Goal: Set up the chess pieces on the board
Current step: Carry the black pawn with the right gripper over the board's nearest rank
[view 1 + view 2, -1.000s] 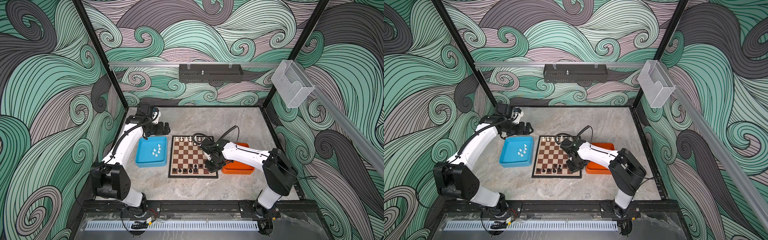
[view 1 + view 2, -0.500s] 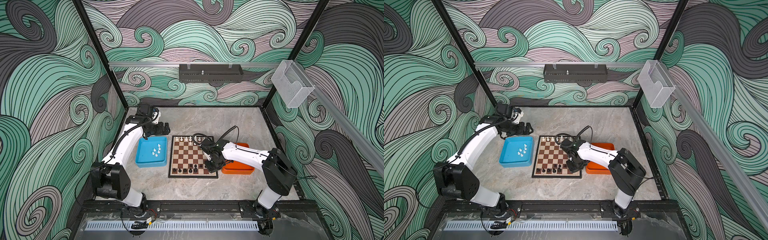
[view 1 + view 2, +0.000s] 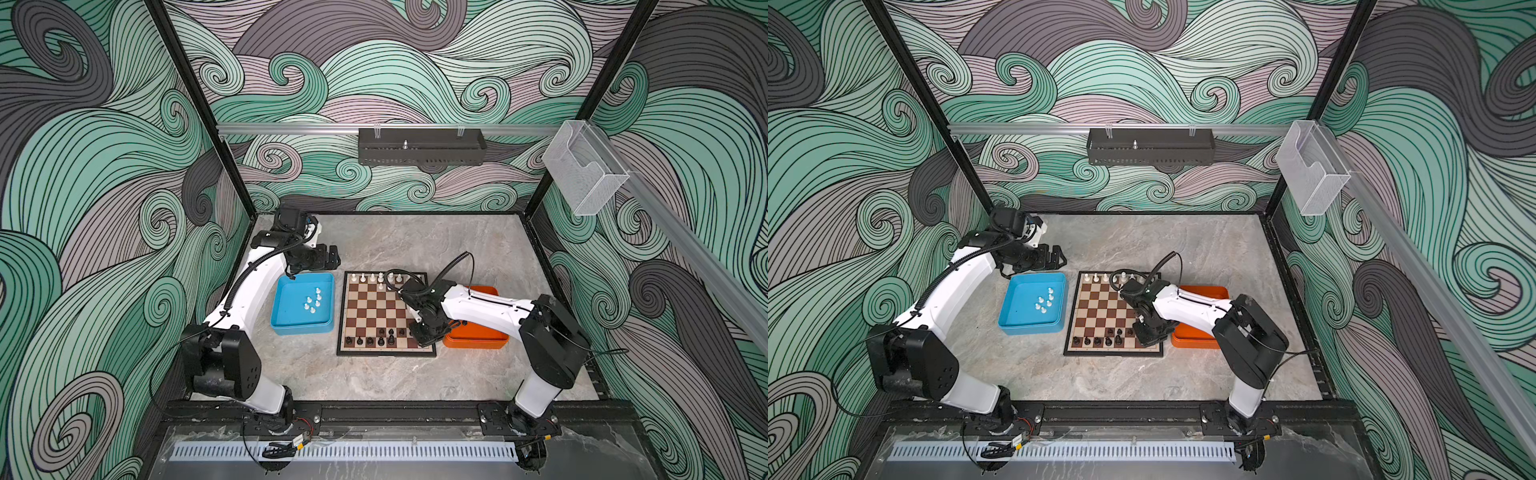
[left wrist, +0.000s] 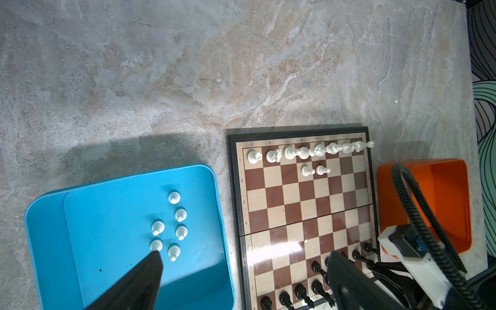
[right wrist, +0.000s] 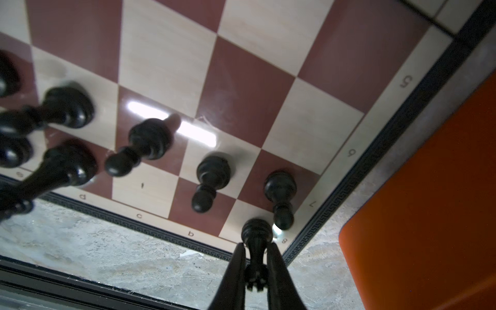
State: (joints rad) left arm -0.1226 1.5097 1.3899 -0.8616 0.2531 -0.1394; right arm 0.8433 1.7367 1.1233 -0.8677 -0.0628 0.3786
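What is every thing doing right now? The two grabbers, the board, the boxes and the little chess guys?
left gripper, open, holding nothing, raised near the blue tray.
right gripper, shut on the black piece.
black piece, upright, gripped at the board's corner square.
board, lying flat, only partly set up.
blue tray, holding six pawns.
white pawns, standing upright in the blue tray.
orange tray, no pieces visible inside.

There was one board. There were two trays, one blue tray and one orange tray. Six white pieces stood in the blue tray. The black pieces were too bunched to count.
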